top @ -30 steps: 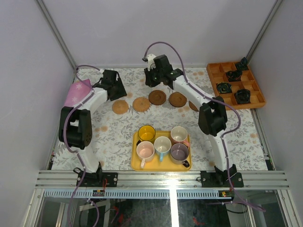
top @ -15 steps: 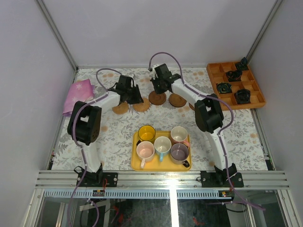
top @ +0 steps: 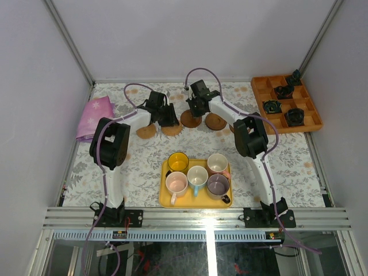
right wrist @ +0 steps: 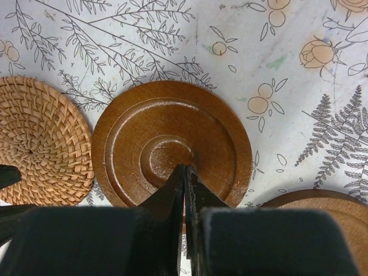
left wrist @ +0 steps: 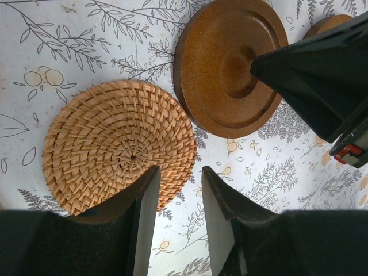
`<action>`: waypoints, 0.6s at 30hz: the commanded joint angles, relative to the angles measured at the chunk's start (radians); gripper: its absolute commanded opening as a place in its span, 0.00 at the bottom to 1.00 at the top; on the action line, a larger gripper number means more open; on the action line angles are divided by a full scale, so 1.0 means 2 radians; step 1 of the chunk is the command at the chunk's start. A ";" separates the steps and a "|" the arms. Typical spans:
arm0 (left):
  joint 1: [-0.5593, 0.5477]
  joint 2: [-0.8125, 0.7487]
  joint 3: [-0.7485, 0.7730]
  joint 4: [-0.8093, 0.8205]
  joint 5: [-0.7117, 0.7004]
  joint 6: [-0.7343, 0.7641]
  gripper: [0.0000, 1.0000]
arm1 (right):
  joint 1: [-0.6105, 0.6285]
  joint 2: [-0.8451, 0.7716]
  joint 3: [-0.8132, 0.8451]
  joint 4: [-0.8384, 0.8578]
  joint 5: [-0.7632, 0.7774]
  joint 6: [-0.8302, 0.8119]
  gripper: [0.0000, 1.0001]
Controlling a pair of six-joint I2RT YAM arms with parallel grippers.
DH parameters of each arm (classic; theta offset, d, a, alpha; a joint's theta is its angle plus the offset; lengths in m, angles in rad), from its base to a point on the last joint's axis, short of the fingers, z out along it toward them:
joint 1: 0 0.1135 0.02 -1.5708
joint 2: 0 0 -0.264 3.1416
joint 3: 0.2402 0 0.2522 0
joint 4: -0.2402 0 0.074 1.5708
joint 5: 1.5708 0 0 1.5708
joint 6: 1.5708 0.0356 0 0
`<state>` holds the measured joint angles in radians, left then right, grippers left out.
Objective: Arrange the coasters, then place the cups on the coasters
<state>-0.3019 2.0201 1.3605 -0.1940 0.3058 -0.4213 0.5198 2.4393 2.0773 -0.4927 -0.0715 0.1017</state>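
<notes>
Item: dark wooden coaster (right wrist: 144, 129), far side of bench (top: 138, 167), just beside woven coaster (left wrist: 115, 144). My right pincer (right wrist: 185, 170): closed, tips on its centre. My left pincer (left wrist: 179, 173): part-open, empty, at the woven rim. Handling: slide flat, lightly.

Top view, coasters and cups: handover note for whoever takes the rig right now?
Left tool: open, empty, over the edge of a woven coaster.
Right tool: shut, holding nothing, tip at the centre of a dark wooden coaster.
Coasters: rough row beyond the yellow tray; the rightmost is partly hidden by the right arm.
Cups: all five on the tray, none on a coaster.
Left to do: tidy the row, then move all five cups.
</notes>
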 commanded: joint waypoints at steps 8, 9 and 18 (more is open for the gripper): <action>0.001 0.003 0.008 0.000 -0.032 0.009 0.36 | 0.000 -0.058 -0.119 0.003 -0.001 0.013 0.00; 0.000 0.003 0.008 0.000 -0.032 0.009 0.36 | 0.001 -0.062 -0.125 0.000 0.004 0.014 0.00; 0.001 -0.010 -0.002 -0.006 -0.067 0.009 0.37 | 0.001 -0.085 -0.156 -0.008 -0.016 0.013 0.00</action>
<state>-0.3016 2.0258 1.3605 -0.1993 0.2348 -0.4210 0.5198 2.2894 1.8000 -0.4282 -0.0902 0.1246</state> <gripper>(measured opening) 0.365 0.010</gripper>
